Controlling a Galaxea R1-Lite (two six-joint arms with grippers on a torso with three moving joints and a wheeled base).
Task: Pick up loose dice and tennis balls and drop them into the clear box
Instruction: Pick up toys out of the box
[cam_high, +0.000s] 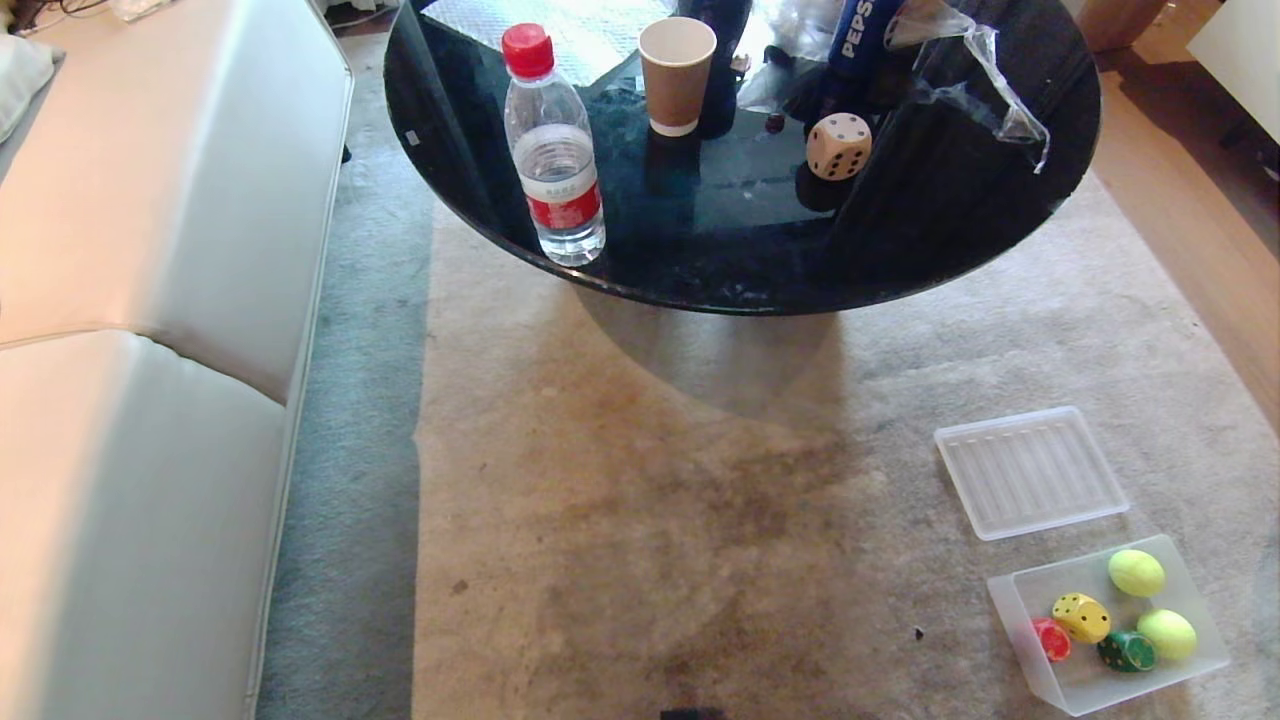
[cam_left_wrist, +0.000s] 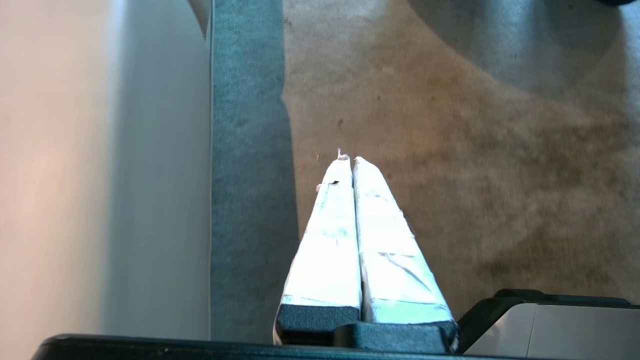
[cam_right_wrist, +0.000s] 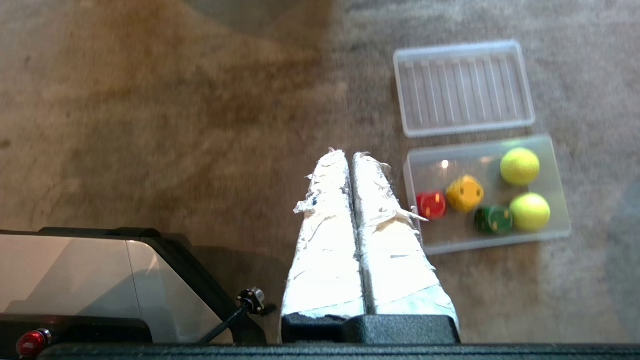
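Both arms hang parked, the left end effector (cam_left_wrist: 350, 159) and right end effector (cam_right_wrist: 349, 152) pressed closed and empty.

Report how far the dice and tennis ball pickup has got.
Done: the clear box on the carpet holds both tennis balls, the yellow die, red die and dark green die. In hand: nothing; the left gripper and right gripper are shut and empty. Left: the beige die on the black table.

Clear box (cam_high: 1015, 600) on rug (cam_high: 650, 500) at right, lid (cam_high: 1030, 472) behind it; one die (cam_high: 838, 146) on table (cam_high: 950, 230)
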